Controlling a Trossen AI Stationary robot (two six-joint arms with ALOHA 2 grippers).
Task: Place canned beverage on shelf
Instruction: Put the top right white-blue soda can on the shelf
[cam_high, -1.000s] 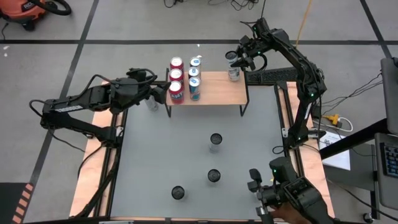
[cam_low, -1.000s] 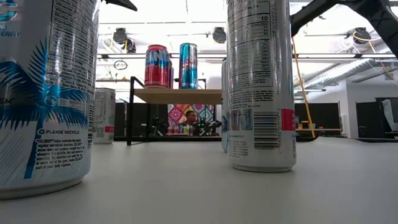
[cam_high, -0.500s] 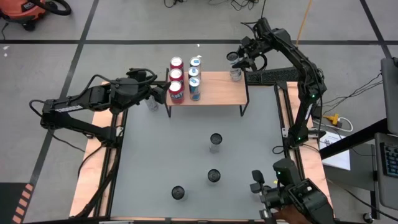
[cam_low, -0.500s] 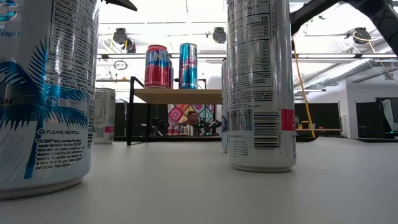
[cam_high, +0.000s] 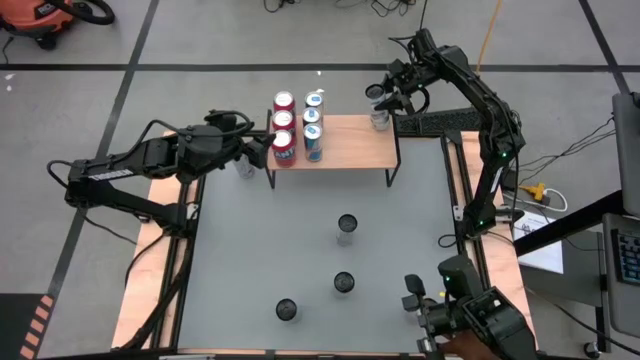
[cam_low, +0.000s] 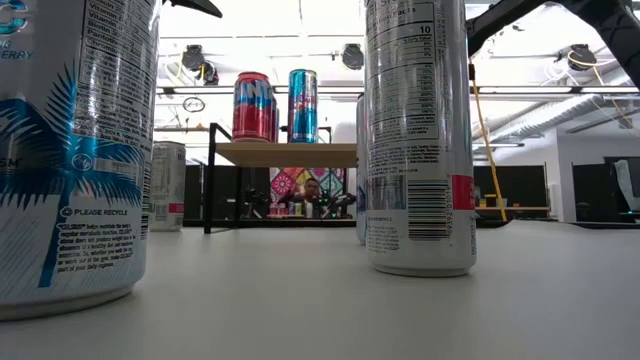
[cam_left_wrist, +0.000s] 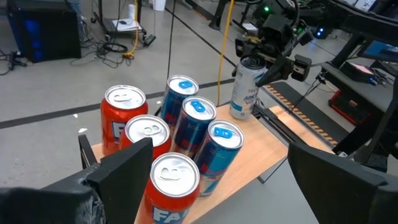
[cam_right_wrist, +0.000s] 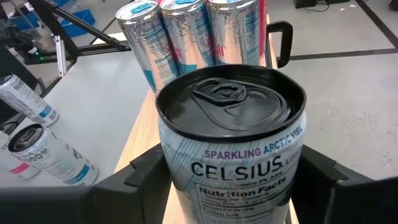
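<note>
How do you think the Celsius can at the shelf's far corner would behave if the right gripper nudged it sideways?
The Celsius can is tall and narrow, so it would probably tip rather than slide. Its round, glossy wall looks slippery and apt to roll. It stands near the shelf edge, between the right gripper fingers, so it might fall off.

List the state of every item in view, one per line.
Shelf: standing at the table's far edge, six cans on its left end.
Red cans: three, upright in a row.
Blue cans: three, upright beside the red ones.
Celsius can: upright at the shelf's right corner, right pincer closed around it.
Left pincer: open, by the red cans.
Cans on the table: four, upright.
</note>
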